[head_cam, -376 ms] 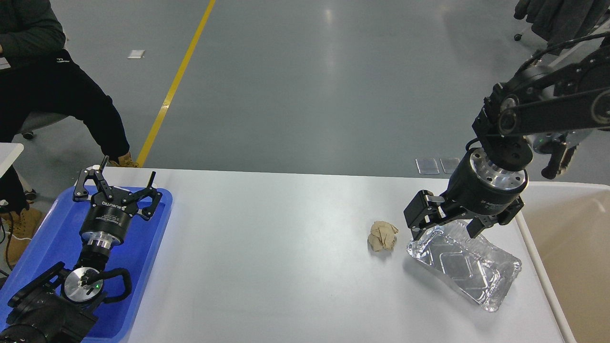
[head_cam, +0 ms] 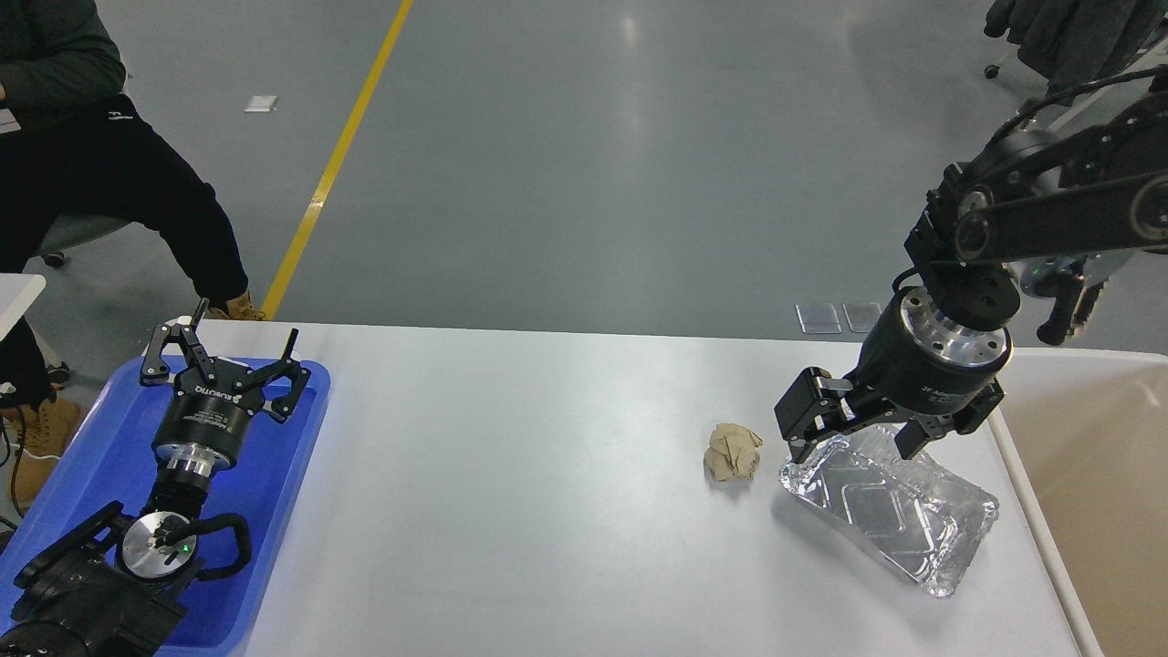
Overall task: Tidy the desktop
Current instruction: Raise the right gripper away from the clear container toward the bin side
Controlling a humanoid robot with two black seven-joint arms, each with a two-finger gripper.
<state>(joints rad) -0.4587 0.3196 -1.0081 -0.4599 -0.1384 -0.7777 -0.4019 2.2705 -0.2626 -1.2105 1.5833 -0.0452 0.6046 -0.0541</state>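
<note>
The white desktop (head_cam: 511, 511) holds a crumpled brown paper ball (head_cam: 733, 452) and, to its right, a clear shiny rectangular food container (head_cam: 890, 513) lying slightly tilted. My right gripper (head_cam: 856, 440) points down over the container's far end, jaws open, with one finger on either side of its far rim; I cannot tell whether they touch it. My left gripper (head_cam: 226, 354) is open and empty, pointing away from me over the blue tray (head_cam: 274, 493) at the left end of the desktop.
A beige bin with a white rim (head_cam: 1086, 456) stands against the desktop's right edge. A seated person (head_cam: 100, 173) is off the far left corner. Grey floor with a yellow line (head_cam: 338, 155) lies beyond the desktop.
</note>
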